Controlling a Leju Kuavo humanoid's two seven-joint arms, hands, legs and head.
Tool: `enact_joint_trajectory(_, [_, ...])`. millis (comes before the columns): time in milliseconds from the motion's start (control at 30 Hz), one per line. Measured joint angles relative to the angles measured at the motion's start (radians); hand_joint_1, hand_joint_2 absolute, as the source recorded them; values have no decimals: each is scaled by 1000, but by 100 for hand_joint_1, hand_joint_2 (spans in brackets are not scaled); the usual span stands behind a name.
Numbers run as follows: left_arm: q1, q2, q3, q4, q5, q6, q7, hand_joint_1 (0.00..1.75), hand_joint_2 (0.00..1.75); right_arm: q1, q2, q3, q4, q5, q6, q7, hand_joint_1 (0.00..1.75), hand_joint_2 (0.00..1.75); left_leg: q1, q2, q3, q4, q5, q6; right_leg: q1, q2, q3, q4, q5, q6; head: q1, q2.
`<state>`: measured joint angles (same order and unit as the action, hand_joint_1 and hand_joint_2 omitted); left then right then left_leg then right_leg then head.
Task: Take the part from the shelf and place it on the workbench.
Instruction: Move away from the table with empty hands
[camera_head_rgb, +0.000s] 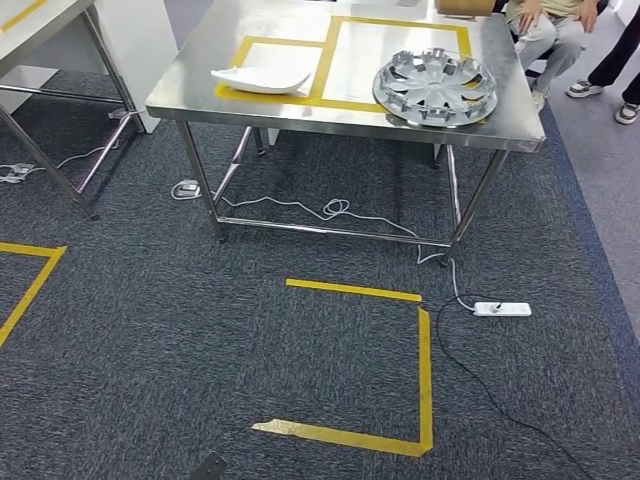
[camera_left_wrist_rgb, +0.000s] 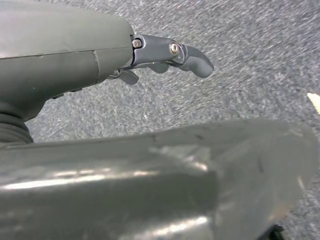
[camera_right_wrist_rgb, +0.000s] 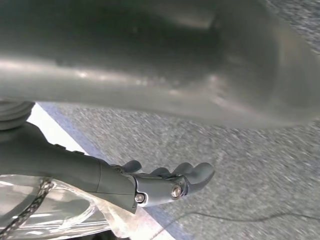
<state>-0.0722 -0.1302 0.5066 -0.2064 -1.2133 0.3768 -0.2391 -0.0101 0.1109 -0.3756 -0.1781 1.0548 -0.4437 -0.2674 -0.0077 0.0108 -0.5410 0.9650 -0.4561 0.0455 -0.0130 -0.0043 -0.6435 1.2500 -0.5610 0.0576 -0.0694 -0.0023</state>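
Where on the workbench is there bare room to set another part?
The larger taped square is mostly bare, bordered by the hubcap at its right front. The steel strip left of the tape is free. The smaller square holds the white part.

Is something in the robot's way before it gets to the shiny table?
Nothing tall stands on the carpet before the workbench. There is only flat yellow tape, and a white power strip off to the right. On top, a white part and a silver wheel cover already take room.
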Motion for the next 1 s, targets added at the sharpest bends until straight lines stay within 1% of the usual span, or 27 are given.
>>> enact_joint_trajectory(33, [1,0,0,0,0,0,0,0,0,0,0,0,0,0,0,0,0,0,0,0,-8,2,6,-3,0,0,47,-62,28,-3,0,0])
enact_joint_trajectory(67, [2,0,0,0,0,1,0,0,0,-1,0,0,0,0,0,0,0,0,-2,0,-15,6,11,-6,1,0,104,-139,42,-6,0,0])
enact_joint_trajectory(100, [2,-1,0,0,0,2,0,0,0,-3,0,0,0,0,1,0,0,0,-4,0,-21,10,15,-10,2,0,153,-211,42,-9,-1,0])
enact_joint_trajectory(133, [2,-1,0,0,0,3,0,0,0,-4,0,0,0,0,1,0,0,0,-6,0,-26,15,18,-15,3,1,183,-264,33,-13,-1,0])
enact_joint_trajectory(167, [2,0,0,0,0,4,0,0,0,-5,0,0,0,0,1,0,0,0,-8,1,-30,20,16,-13,3,1,196,-292,23,-15,-2,0])
enact_joint_trajectory(200, [2,0,0,0,0,6,0,0,0,-3,0,0,0,0,1,0,0,0,-10,1,-33,23,13,-6,3,1,194,-301,17,-17,-3,0])
enact_joint_trajectory(267, [4,1,0,0,-1,7,0,0,0,1,0,0,0,0,3,0,0,0,-11,0,-36,24,11,10,3,0,190,-303,15,-23,-4,0])
enact_joint_trajectory(300, [5,1,0,0,-1,7,0,0,0,2,0,0,0,0,3,0,0,0,-10,0,-36,23,18,9,4,0,189,-302,16,-26,-5,0])
enact_joint_trajectory(400, [7,1,0,0,-1,7,0,0,0,3,0,-1,0,0,3,0,0,0,-7,-1,-36,19,37,-13,8,-1,185,-298,21,-33,-5,0])
enact_joint_trajectory(433, [8,1,0,0,-1,7,0,0,0,3,0,-1,0,0,3,0,0,0,-6,-1,-36,18,39,-16,9,-2,184,-297,22,-35,-5,0])
enact_joint_trajectory(733, [10,2,0,0,-1,8,0,0,0,2,0,-3,0,0,3,0,0,0,-4,-2,-39,18,40,-21,11,-2,182,-295,22,-36,-5,0])
enact_joint_trajectory(1000, [10,3,0,0,-1,7,2,0,0,2,0,-3,0,2,3,0,0,0,-4,-2,-44,20,40,-21,10,-2,178,-295,23,-35,-5,0])
